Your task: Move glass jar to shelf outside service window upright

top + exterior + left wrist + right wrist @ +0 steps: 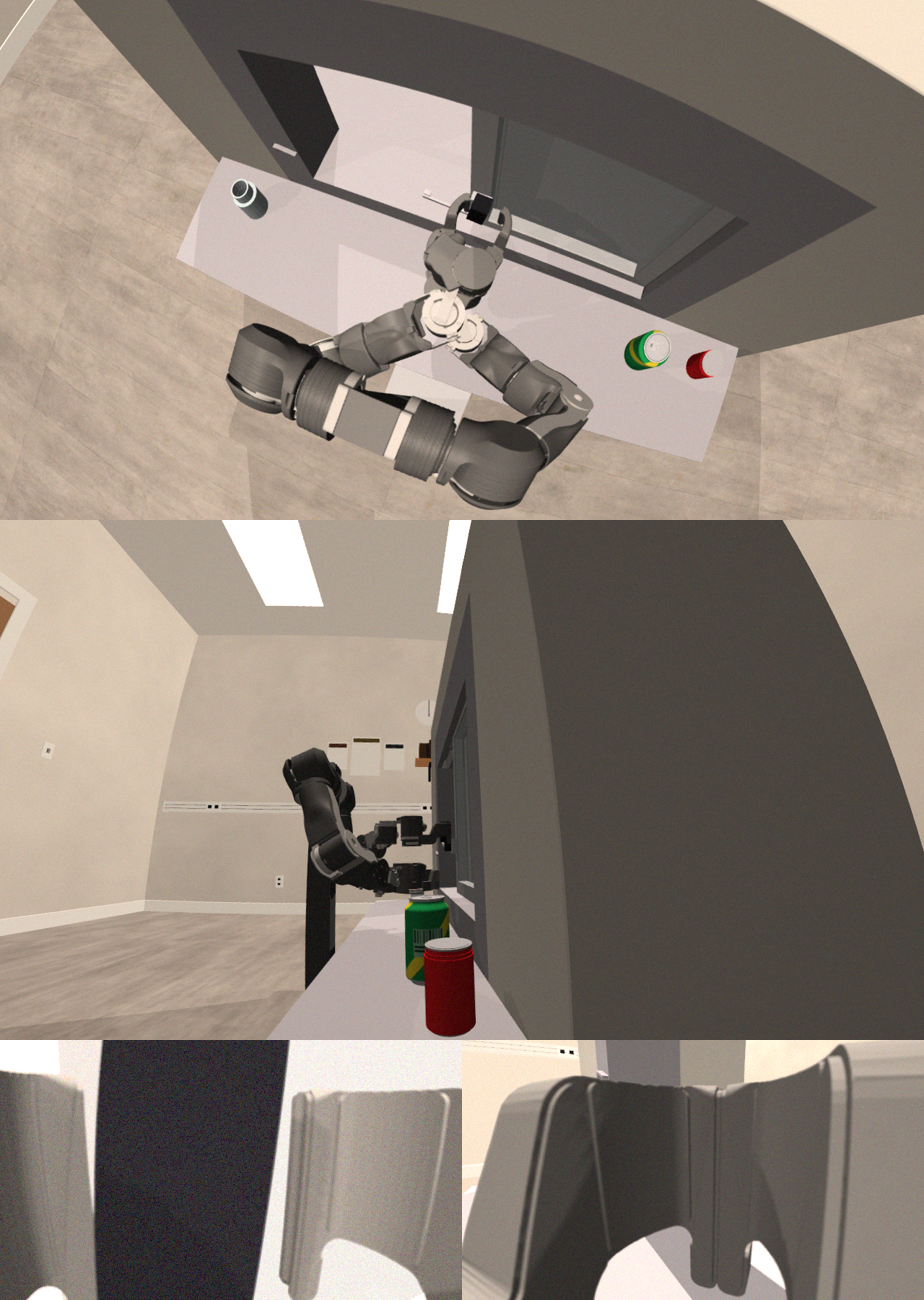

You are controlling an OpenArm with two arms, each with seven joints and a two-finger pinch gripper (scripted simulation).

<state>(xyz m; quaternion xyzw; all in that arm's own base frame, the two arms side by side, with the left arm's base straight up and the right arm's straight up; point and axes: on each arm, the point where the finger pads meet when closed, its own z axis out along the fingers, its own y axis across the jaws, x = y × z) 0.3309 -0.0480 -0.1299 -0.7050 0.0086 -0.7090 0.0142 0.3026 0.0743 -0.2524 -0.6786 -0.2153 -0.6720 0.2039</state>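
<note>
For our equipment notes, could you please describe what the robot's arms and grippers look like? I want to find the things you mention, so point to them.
Both arms are dark grey with rounded, ribbed housings and pale joint rings. The left gripper [479,217] [189,1184] and right gripper [716,1184] have curved grey fingers with grooved, narrow tips.
</note>
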